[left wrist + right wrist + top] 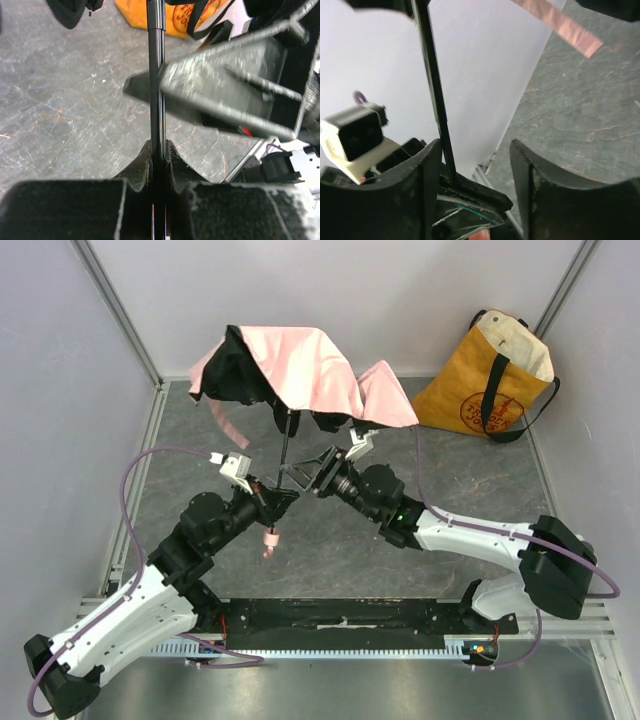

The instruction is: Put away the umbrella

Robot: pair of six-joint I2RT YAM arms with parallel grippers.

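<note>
Folding step: my left gripper (pixel 266 492) is clamped on the black shaft (pixel 156 90) of the umbrella (pixel 385 398), whose pink canopy (pixel 295 360) stands spread above the bench (pixel 470 502), while my right gripper (pixel 303 476) sits parted around that shaft, likely needing next to close and draw the canopy down.

L arm (pixel 150 590) & R arm (pixel 470 535) reach inward, wrists nearly tip to tip. L fingers (pixel 137 172) pinched shut on umbrella (pixel 156 75) shaft; R fingers (pixel 540 180) apart.
</note>
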